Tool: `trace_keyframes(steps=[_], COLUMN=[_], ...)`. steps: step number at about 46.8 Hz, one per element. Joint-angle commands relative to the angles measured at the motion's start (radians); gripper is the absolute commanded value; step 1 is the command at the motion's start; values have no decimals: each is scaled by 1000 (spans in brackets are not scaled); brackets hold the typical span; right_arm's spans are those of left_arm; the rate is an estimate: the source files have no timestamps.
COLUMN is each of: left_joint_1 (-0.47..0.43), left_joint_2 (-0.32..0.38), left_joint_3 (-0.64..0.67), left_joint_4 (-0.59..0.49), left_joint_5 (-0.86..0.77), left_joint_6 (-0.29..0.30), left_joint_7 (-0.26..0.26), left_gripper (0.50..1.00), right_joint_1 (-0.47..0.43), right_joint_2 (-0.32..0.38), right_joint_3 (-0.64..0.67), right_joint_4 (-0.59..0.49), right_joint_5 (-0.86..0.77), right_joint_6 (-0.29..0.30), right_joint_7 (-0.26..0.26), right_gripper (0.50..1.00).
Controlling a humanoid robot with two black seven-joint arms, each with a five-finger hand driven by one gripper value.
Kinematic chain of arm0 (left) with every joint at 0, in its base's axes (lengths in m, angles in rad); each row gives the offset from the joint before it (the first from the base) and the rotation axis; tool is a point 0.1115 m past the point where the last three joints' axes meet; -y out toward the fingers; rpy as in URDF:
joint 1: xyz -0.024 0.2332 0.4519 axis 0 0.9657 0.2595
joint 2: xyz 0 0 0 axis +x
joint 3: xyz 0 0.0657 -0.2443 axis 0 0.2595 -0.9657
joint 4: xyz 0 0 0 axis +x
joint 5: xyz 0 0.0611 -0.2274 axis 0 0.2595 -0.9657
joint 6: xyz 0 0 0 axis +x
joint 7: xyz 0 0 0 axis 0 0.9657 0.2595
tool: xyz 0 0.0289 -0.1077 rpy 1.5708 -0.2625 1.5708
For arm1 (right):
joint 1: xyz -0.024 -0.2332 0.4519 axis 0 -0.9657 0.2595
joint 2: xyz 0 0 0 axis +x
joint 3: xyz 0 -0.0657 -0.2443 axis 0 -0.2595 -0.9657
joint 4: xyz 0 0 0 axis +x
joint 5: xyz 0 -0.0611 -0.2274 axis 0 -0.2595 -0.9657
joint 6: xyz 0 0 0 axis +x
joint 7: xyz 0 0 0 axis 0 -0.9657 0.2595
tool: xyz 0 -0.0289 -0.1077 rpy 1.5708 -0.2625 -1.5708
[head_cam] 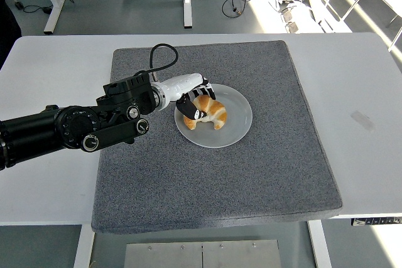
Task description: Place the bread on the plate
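Note:
A golden croissant (209,112) lies on the white round plate (233,123), toward its left side. My left hand (194,103) reaches in from the left, its white wrist over the plate's left rim and its black fingers (200,113) curled around the croissant's left end. The hand hides part of the bread. The bread looks to be resting on the plate while still gripped. My right arm does not show.
The plate sits on a grey mat (213,180) covering the middle of the white table (358,80). A black cable (160,54) loops above my left wrist. Desk legs and chairs stand on the floor beyond the table.

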Motion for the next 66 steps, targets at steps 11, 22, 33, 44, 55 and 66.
trace_keyframes(steps=[11, 22, 33, 44, 55, 66], left_joint_1=[-2, 0, 0, 34, 71, 109], left_joint_2=[1, 2, 18, 41, 47, 44], left_joint_3=[-27, -35, -141, -253, -351, -446], left_joint_4=[0, 0, 0, 0, 7, 50], left_joint_5=[-4, -10, -126, -220, -369, -531], left_joint_6=[4, 4, 27, 125, 260, 343], left_joint_7=[0, 0, -6, -31, -149, -295], left_gripper=[878, 942, 939, 931, 925, 925], right_joint_1=[0, 0, 0, 0, 0, 0], right_joint_2=[0, 0, 0, 0, 0, 0], right_joint_3=[0, 0, 0, 0, 0, 0], right_joint_4=[1, 0, 0, 1, 0, 1], right_joint_5=[0, 0, 0, 0, 0, 0], right_joint_6=[1, -1, 1, 1, 1, -1], right_joint_7=[0, 0, 1, 0, 0, 0], right_gripper=[1000, 1000, 1000, 1000, 1000, 1000])
